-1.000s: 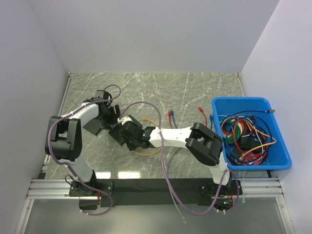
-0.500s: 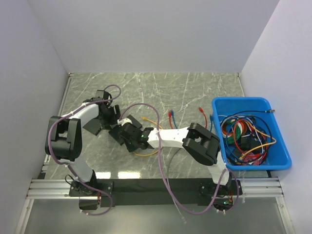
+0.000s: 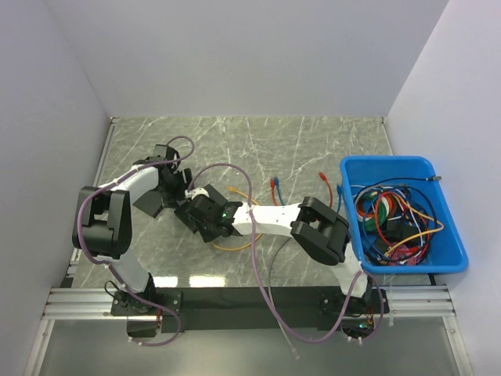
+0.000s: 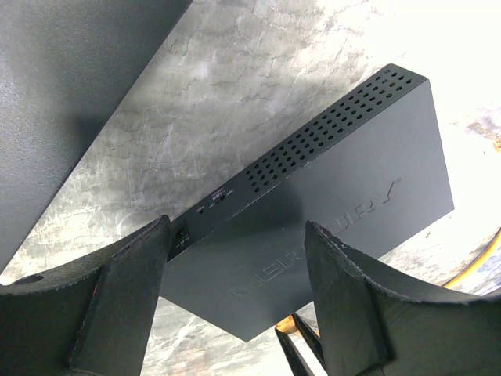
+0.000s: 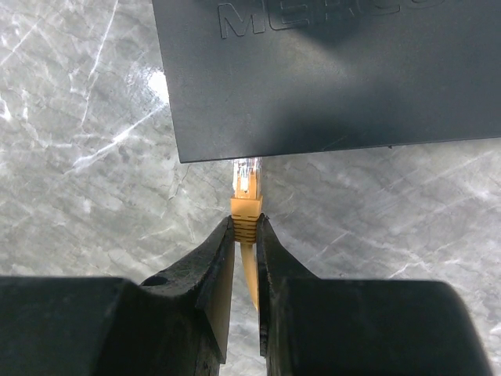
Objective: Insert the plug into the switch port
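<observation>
Right jaws pinch plug (image 5: 246,196) | long axis along jaws | tip toward switch (image 5: 329,78)

- The left arm (image 3: 102,221) stood folded sharply at its elbow, its forearm angled up and to the right and its wrist tipped downward.
- The left gripper (image 4: 235,229) hung with its jaws spread wide.
- The right arm (image 3: 270,218) stretched low to the left, its forearm nearly level.
- The right gripper (image 5: 245,223) pinched the boot of the orange plug (image 5: 245,205), its fingertips almost meeting.
</observation>
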Tool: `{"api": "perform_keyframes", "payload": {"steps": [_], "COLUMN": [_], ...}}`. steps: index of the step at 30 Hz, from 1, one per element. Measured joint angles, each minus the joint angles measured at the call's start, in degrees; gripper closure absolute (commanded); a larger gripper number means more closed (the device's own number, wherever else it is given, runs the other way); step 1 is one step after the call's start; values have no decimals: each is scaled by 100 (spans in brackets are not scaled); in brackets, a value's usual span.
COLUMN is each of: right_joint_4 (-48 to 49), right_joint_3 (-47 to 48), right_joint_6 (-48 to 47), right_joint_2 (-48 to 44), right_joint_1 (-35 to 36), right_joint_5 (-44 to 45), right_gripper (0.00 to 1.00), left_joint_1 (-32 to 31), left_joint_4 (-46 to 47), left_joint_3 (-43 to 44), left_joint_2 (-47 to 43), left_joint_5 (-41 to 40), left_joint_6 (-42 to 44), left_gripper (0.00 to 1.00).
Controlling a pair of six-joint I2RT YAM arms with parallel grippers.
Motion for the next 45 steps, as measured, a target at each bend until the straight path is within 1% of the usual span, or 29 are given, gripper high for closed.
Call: {"api": "perform_keyframes", "payload": {"steps": [14, 32, 45], "right_joint_4": [-302, -334, -1043], "right_joint_3": [363, 382, 772], "right_joint_6": [2, 376, 966], "right_joint_2": [254, 264, 363], "right_joint_1": [-22, -184, -474], "right_joint_5": [57, -81, -50], "right_gripper": [100, 100, 100], "left_joint_1": [-42, -310, -407], "left_joint_4": [52, 494, 752], "left_joint_3": [0, -11, -11], "left_joint_2": [7, 140, 208], "left_joint_5": [-66, -66, -7], "left_joint_6": [20, 44, 46], "left_gripper": [26, 26, 26]}}
